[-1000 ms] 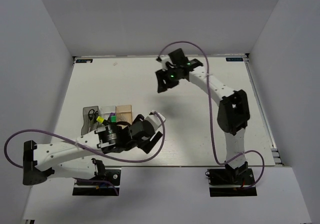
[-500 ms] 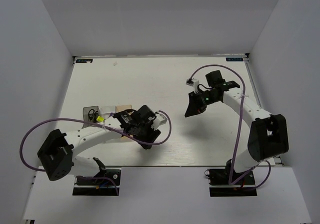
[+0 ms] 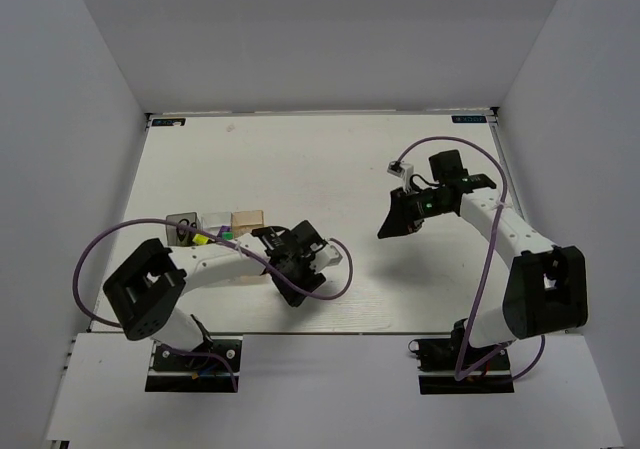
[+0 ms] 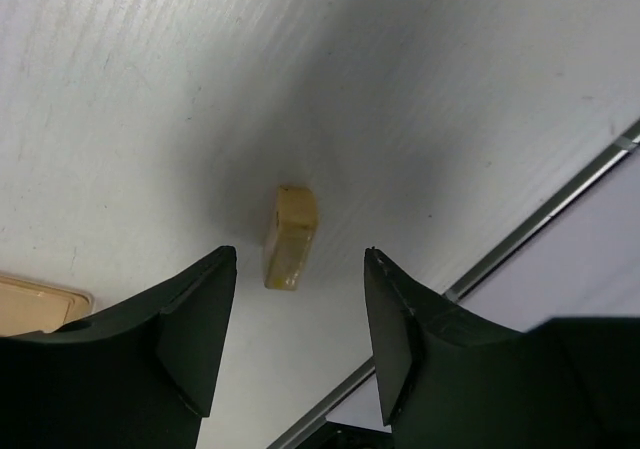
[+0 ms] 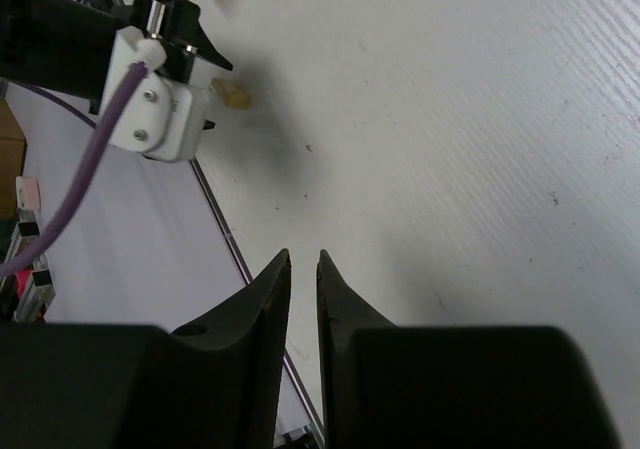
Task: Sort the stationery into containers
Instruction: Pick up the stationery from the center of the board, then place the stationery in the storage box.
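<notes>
Three small open boxes stood in a row at the left of the table [image 3: 300,159]: one smoky dark box [image 3: 180,220], one clear box [image 3: 211,223] and one wooden box [image 3: 248,221]. A dark pair of scissors [image 3: 186,232] showed dimly in the smoky box. Three marker caps could be counted at the near end of the clear box, one yellow [image 3: 200,238], one purple and one green [image 3: 227,236]; the left arm crossed just in front of them.

One tan block [image 4: 289,239] lay flat on the bare table, outside every box and near a corner of the wooden one. The left claw [image 4: 297,256] hung over it with its two fingers spread apart, one on each side of the block and neither touching it.

The right claw [image 5: 303,259] was well apart from this, over the right half of the table, its fingers drawn almost together with only a thin slit between them and nothing held.

Two small stickers sat at the far corners of the table, a left sticker [image 3: 165,122] and a right sticker [image 3: 468,119]; their writing was too small to read.
</notes>
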Action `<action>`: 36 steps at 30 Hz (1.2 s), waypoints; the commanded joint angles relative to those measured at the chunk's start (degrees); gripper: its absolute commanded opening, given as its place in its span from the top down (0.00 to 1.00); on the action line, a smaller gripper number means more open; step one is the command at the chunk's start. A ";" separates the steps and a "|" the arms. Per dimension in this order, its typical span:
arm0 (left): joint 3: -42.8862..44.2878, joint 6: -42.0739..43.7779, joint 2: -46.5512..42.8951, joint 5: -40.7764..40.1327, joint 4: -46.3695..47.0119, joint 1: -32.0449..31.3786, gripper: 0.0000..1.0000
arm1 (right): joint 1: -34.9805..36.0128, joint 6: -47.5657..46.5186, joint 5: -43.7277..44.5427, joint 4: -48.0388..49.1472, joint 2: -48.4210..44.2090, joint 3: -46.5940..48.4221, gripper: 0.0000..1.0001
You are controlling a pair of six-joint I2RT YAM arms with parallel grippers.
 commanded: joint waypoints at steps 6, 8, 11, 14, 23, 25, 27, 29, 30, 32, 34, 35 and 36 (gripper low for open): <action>1.74 1.68 3.89 -4.01 1.78 -1.90 0.79 | -2.59 -0.13 -5.17 1.85 -2.41 -1.12 0.80; 2.53 1.50 3.02 -5.33 0.47 -3.65 0.90 | -3.03 0.05 -5.52 2.02 -2.50 -1.21 0.80; 5.60 -0.16 -0.92 -8.39 -1.29 -8.12 1.00 | -3.21 0.22 -5.88 2.11 -2.32 -1.48 0.61; 7.02 -1.92 -7.87 -14.97 -1.22 -8.67 1.00 | -3.21 0.40 -4.56 2.11 -1.97 -1.57 0.30; 6.23 -13.27 -18.18 -26.43 -7.71 17.24 1.00 | -3.21 0.66 -2.01 1.41 -1.79 -1.04 0.98; 5.61 -12.30 -17.65 -23.45 -7.02 22.35 1.00 | -3.38 0.93 -1.75 1.67 -1.97 -0.95 0.98; 5.35 -11.78 -16.59 -21.25 -6.66 23.84 1.00 | -3.38 1.01 -1.48 1.76 -1.97 -1.12 0.97; 5.61 -11.86 -14.84 -18.97 -5.61 25.87 1.00 | -3.82 1.10 -1.39 1.59 -1.88 -1.13 0.93; 5.87 -11.77 -14.22 -18.52 -5.52 26.22 1.00 | -3.82 1.19 -1.39 1.67 -1.97 -1.13 0.93; 6.83 -11.69 -12.20 -17.65 -5.25 26.75 0.97 | -4.00 1.10 -1.39 1.67 -1.88 -1.13 0.88; 7.02 -11.51 -10.09 -17.29 -4.73 26.75 0.87 | -4.17 1.19 -1.22 1.67 -1.71 -1.21 0.75; 7.28 -11.60 -9.47 -17.11 -4.64 26.75 0.83 | -4.18 1.28 -1.13 1.59 -1.71 -1.21 0.58; 7.45 -11.77 -8.25 -17.29 -4.81 26.84 0.71 | -4.35 1.19 -1.04 1.32 -1.62 -0.95 0.51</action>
